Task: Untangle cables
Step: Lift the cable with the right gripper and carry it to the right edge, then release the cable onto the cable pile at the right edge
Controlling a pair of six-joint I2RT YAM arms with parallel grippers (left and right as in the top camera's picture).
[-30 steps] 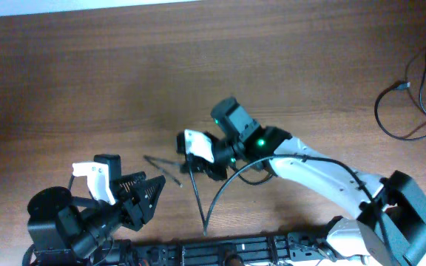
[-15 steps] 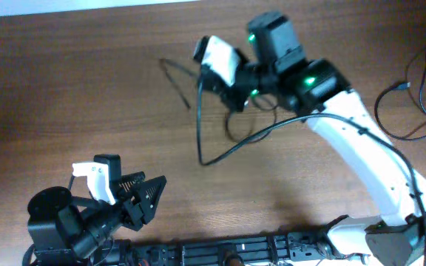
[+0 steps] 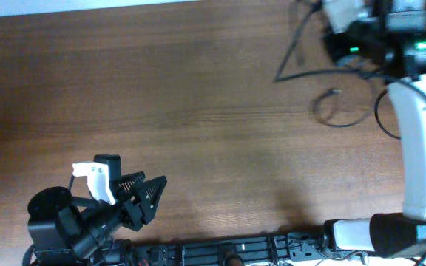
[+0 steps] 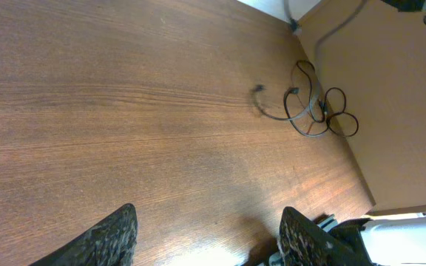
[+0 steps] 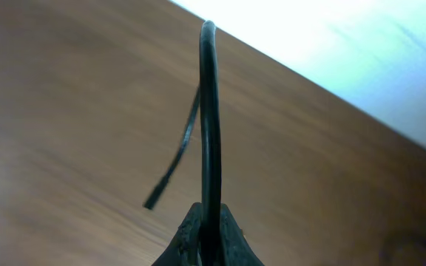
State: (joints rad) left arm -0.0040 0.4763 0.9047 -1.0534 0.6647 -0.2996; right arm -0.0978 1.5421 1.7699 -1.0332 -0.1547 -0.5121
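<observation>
My right gripper (image 3: 334,43) is at the table's far right corner, raised and shut on a thin black cable (image 3: 296,46) whose slack hangs in a bent loop to the left. In the right wrist view the fingers (image 5: 191,235) pinch that cable (image 5: 210,111), which arcs up and away and comes down to a small plug end (image 5: 152,201). More cables lie below it on the table: a loose loop (image 3: 336,121) with a plug, seen from the left wrist as a small tangle (image 4: 313,109). My left gripper (image 3: 156,191) rests open and holding nothing near the front left edge.
The table's far edge (image 3: 124,6) runs just behind the right gripper. The right arm's white link (image 3: 418,140) spans the right side, covering part of the cables there. A black rail (image 3: 235,247) lies along the front edge.
The right gripper has carried its cable from the table's middle up and far to the right corner. The left arm has stayed put and its jaws have opened slightly wider.
</observation>
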